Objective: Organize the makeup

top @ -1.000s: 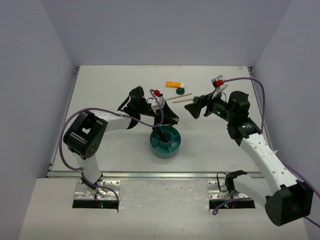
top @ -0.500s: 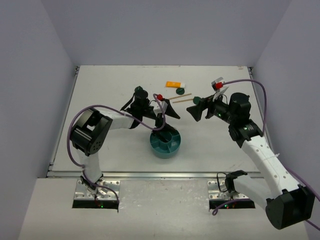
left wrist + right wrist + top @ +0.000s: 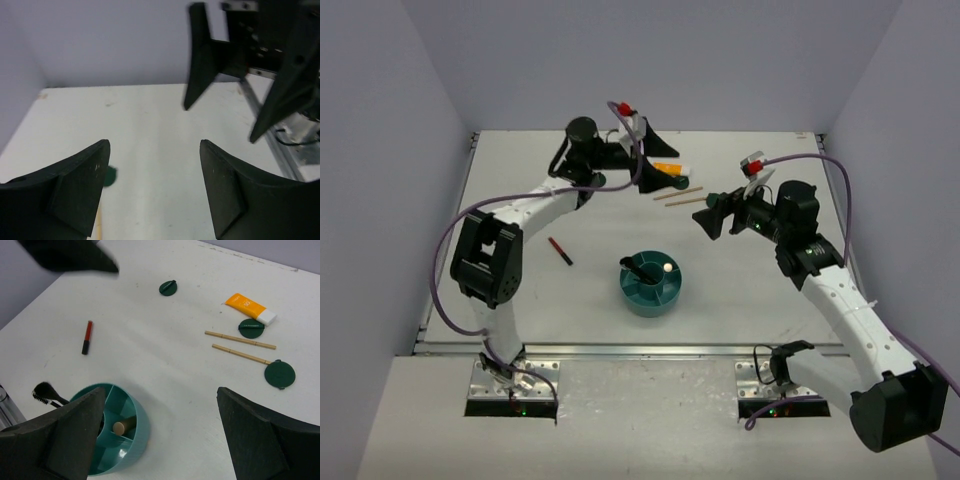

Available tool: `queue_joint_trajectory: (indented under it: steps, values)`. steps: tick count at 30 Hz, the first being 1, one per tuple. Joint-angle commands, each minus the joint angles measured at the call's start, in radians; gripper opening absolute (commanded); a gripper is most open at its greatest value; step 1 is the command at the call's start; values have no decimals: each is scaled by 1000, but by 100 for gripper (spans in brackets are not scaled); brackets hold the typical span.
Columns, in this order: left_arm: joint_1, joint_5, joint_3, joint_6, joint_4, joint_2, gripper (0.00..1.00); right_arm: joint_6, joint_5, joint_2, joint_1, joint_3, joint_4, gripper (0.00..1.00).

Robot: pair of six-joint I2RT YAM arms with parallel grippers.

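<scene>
The left pincer (image 3: pixel 155 145) is hovering released and empty near the orange-and-white tube (image 3: pixel 249 308) lying on the table (image 3: pixel 520 290) beyond the teal divided bowl (image 3: pixel 134 435), so it should be descending squarely astride the tube before clenching, while the right pincer (image 3: pixel 161 392) is gaping empty.

Teal bowl (image 3: pixel 137 440) – smooth plastic; tan sticks (image 3: pixel 240 339) – bare wood; orange tube (image 3: pixel 245 304) glossy; table (image 3: pixel 165 370) matt white.

Bright, even light — soft shadows

White tbl (image 3: pixel 720 320), pale lilac walls (image 3: pixel 380 150) on 3 sides, even light.
</scene>
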Motion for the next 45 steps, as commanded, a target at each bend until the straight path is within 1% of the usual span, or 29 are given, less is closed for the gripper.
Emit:
queue_joint_trajectory:
  steps: [1,2,3,4,5,6,7,8,9,12,13,15,16,17,19,23,26,27,31,33,34,35,37,38,40,41,42,44,45]
  values:
    - [169,-148,195,44,-395,-68,68,22,29,13,-2,67,3,92]
    - [238,-58,223,242,-536,-74,69,19,15,21,-2,72,0,91]
    - [297,23,253,655,-748,-81,73,13,-3,28,-2,72,1,91]
    - [333,42,272,948,-937,-86,80,11,-16,32,-2,70,1,91]
    - [363,16,296,1214,-1154,-86,84,10,-25,37,-2,70,1,91]
    - [376,-91,349,1531,-1516,-62,87,10,-35,51,-2,73,0,91]
    - [381,-187,382,1775,-1765,-41,88,11,-42,62,-2,76,0,91]
    - [381,-287,388,1951,-1897,-19,88,13,-50,68,-2,81,1,91]
    - [381,-370,381,2059,-1979,0,89,15,-58,75,-2,85,3,91]
    - [381,-479,304,2109,-1985,7,89,16,-76,98,-2,97,3,90]
    - [381,-565,252,2166,-1985,1,89,16,-82,101,-2,101,-1,90]
    - [381,-653,140,2271,-1968,-25,92,14,-82,100,-2,100,-8,89]
    - [380,-695,85,2295,-1945,-36,93,11,-80,94,-2,98,-14,89]
    - [378,-706,71,2300,-1938,-50,94,11,-79,93,-2,92,-15,89]
    - [372,-787,-37,2325,-1879,-80,95,13,-69,79,-2,73,-17,89]
    - [377,-884,-82,2335,-1877,-65,98,17,-66,69,-2,62,-18,89]
    - [383,-917,-85,2349,-1899,-52,100,19,-66,68,-2,59,-20,89]
    - [390,-943,-94,2381,-1917,-57,100,20,-68,67,-2,58,-23,89]
    - [407,-1012,-206,2429,-1846,-104,100,31,-68,61,-2,47,-22,89]
    - [420,-1065,-317,2439,-1727,-133,100,32,-62,55,-2,41,-12,89]
    - [426,-1088,-347,2448,-1697,-136,100,31,-60,53,-2,42,-11,89]
    - [451,-1092,-386,2452,-1654,-138,100,28,-60,53,-2,44,-13,89]
    - [468,-1096,-408,2459,-1602,-146,100,25,-58,50,-2,47,-17,90]
    - [475,-1067,-464,2451,-1540,-157,99,19,-57,50,-2,54,-18,90]
    - [484,-1027,-517,2431,-1411,-170,94,15,-62,54,-2,59,-17,90]
    - [484,-1002,-534,2421,-1355,-171,84,13,-67,57,-2,62,-13,90]
    - [484,-991,-540,2417,-1338,-169,74,12,-70,59,-2,66,-12,89]
    - [484,-949,-542,2406,-1321,-158,46,5,-75,67,-2,81,-21,89]
    - [484,-943,-541,2412,-1331,-155,37,2,-73,70,-2,87,-24,89]
